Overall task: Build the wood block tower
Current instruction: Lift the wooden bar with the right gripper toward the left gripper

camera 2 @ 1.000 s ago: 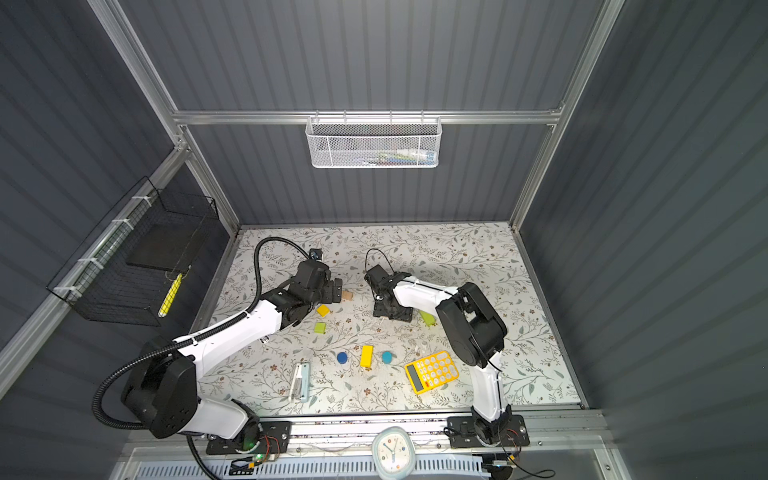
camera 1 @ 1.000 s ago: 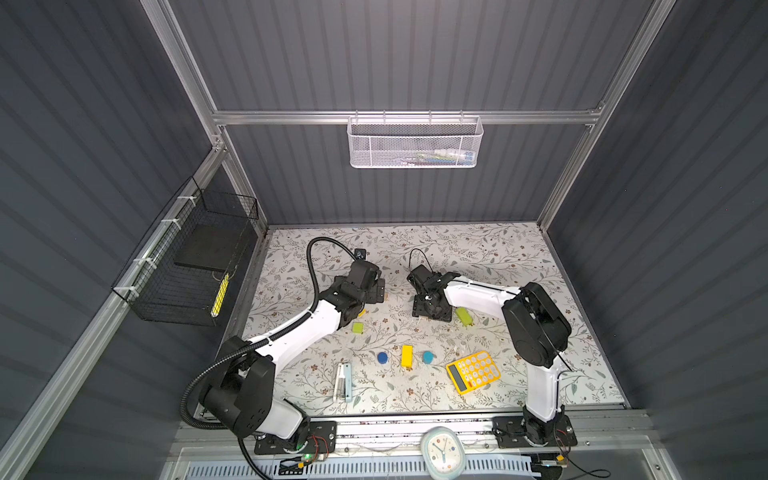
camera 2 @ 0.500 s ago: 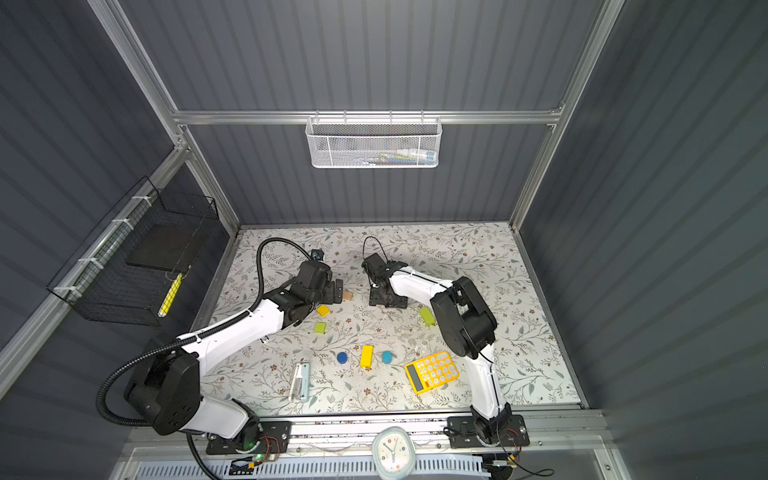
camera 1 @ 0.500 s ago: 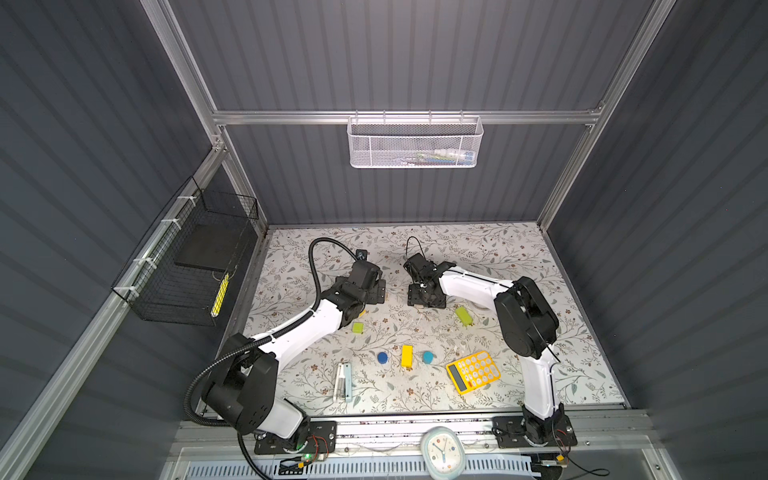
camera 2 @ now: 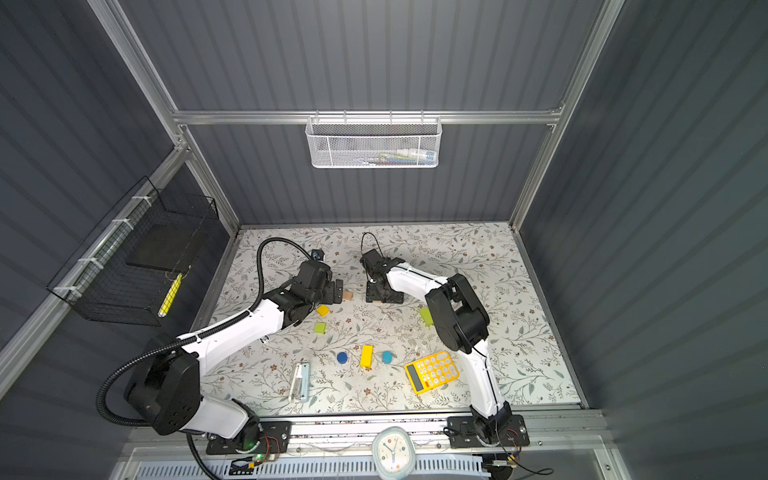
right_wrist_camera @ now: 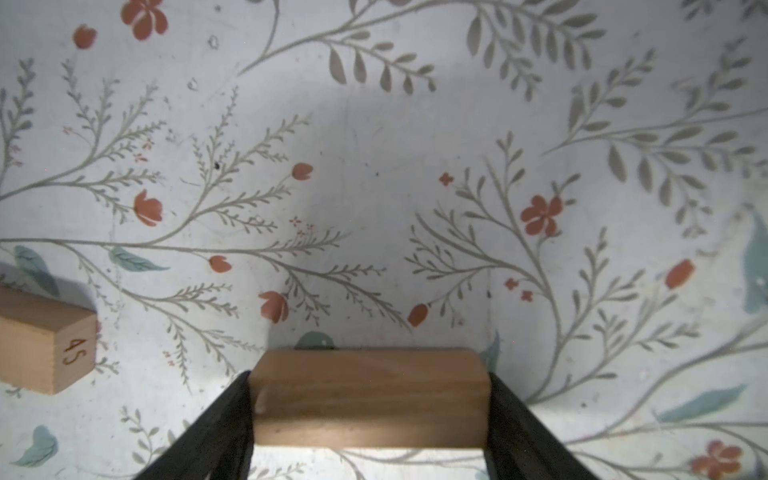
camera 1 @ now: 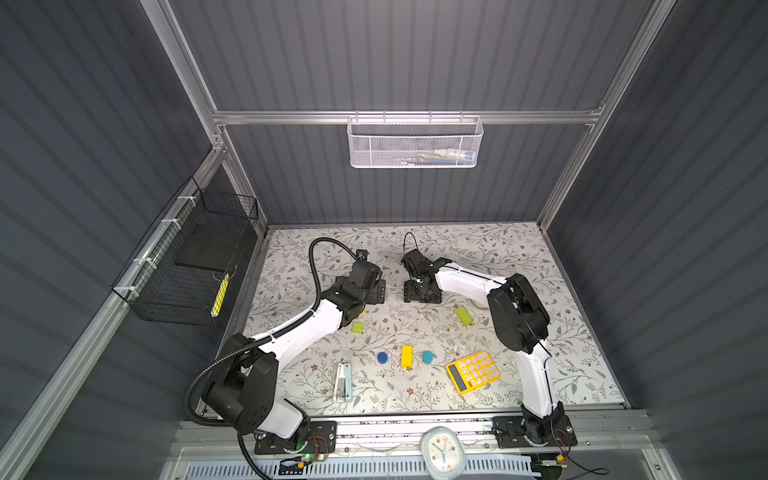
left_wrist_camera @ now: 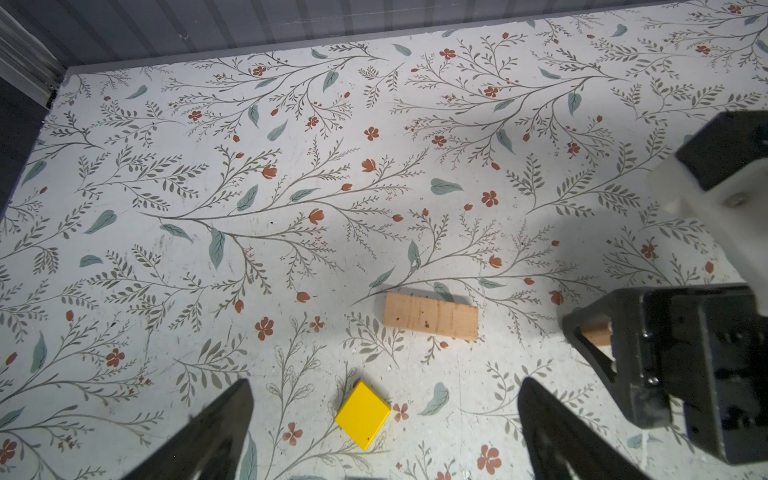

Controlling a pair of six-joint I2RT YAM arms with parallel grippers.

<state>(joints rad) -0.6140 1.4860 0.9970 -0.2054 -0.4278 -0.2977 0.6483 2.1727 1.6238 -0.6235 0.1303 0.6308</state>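
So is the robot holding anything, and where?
The right gripper pinches a wooden block by its two ends; the left gripper is open and empty.

A yellow calculator (camera 1: pixel 473 371) lies near the front edge of the floral table (camera 1: pixel 561 374), right of a white-and-blue stapler-like item (camera 1: pixel 343 381), with a white mesh basket (camera 1: pixel 415 143) hung on the wall beyond the back edge.

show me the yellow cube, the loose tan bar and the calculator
yellow cube (left_wrist_camera: pixel 363 415): left wrist view, middle of its top face
loose tan bar (left_wrist_camera: pixel 430 316): left wrist view, middle of its top face
calculator (camera 1: pixel 473 371): a top view, middle of its keyed face
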